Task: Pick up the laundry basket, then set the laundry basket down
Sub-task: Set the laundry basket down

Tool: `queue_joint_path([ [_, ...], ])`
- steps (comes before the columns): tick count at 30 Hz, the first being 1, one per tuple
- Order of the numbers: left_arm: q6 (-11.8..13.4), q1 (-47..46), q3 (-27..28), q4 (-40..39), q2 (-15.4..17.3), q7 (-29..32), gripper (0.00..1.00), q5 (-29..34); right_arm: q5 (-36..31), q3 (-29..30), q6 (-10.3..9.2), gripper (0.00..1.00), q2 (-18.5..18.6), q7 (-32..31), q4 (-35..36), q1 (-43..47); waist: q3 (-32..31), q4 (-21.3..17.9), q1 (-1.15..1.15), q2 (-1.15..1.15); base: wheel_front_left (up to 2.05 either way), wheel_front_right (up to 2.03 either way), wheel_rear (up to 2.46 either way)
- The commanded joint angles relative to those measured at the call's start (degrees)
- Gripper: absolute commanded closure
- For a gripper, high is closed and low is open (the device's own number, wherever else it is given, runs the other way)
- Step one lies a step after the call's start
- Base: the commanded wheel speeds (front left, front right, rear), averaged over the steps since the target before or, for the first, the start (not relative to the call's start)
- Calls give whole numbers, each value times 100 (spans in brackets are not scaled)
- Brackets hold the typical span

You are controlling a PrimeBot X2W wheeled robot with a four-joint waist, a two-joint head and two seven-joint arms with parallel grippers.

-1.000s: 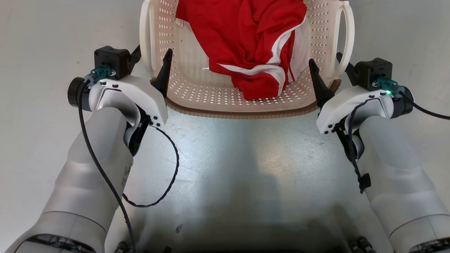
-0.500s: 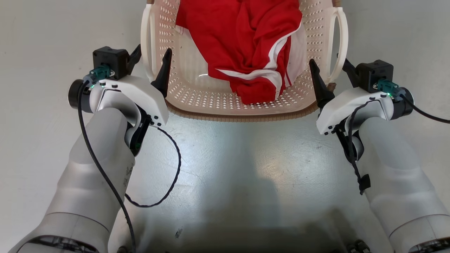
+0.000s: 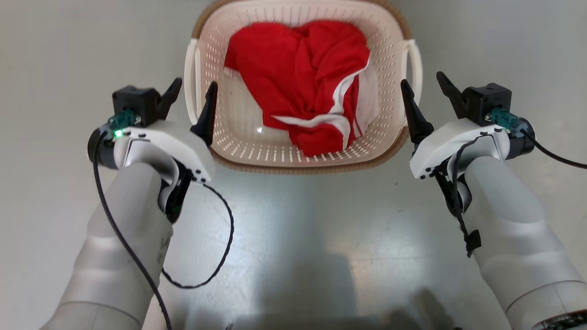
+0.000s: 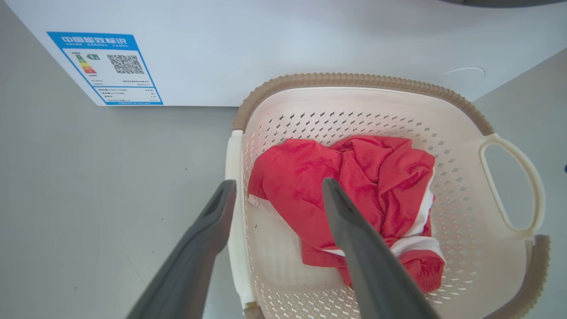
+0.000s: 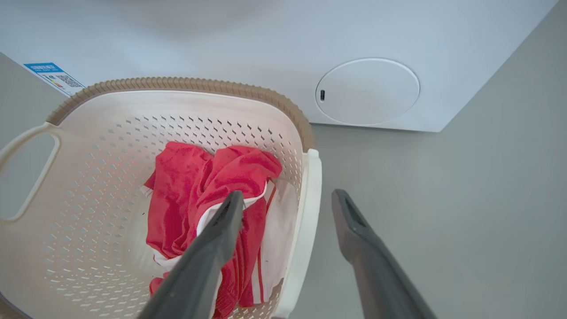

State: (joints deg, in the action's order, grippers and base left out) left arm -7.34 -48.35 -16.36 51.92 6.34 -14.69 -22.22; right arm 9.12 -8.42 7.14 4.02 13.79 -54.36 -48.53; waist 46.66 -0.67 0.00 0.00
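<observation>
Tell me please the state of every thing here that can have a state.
laundry basket: upright on the floor, not gripped.
red garment: crumpled inside the basket.
left gripper: open, astride the left handle.
right gripper: open, astride the right handle.
round appliance cover: shut.

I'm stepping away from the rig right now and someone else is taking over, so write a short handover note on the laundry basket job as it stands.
Left gripper: open, fingers either side of the left handle, gripping nothing.
Right gripper: open, fingers either side of the right handle, gripping nothing.
Laundry basket: standing on the floor before a white appliance, red garment inside.
Done: both grippers lined up at the handles.
Left: whether the lift already happened can't be told from this moment. If not, close on the handles, lift, set down.
</observation>
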Motion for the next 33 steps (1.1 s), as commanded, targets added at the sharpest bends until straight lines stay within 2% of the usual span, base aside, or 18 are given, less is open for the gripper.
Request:
queue_joint_path([
  [1, -14, 262, 168, -133, 203, -30, 0, -49, 61, -111, 35, 0, -114, 95, 58, 187, -201, -55, 0, 0, 0, 0, 0],
  [14, -14, 1089, 706, -722, 110, -30, 0, 5, -120, 30, 35, 0, -114, 119, 527, 692, -1442, -43, 0, 0, 0, 0, 0],
  [21, -14, 1732, 1059, -1256, -32, -30, 0, 67, -451, 366, 35, 0, -114, 120, 1064, 1298, -2237, 57, 0, 0, 0, 0, 0],
  [33, -14, 2779, 1456, -2038, -183, -30, 0, -89, -469, 474, 35, 0, -114, 120, 2101, 2279, -3243, 142, 0, 0, 0, 0, 0],
])
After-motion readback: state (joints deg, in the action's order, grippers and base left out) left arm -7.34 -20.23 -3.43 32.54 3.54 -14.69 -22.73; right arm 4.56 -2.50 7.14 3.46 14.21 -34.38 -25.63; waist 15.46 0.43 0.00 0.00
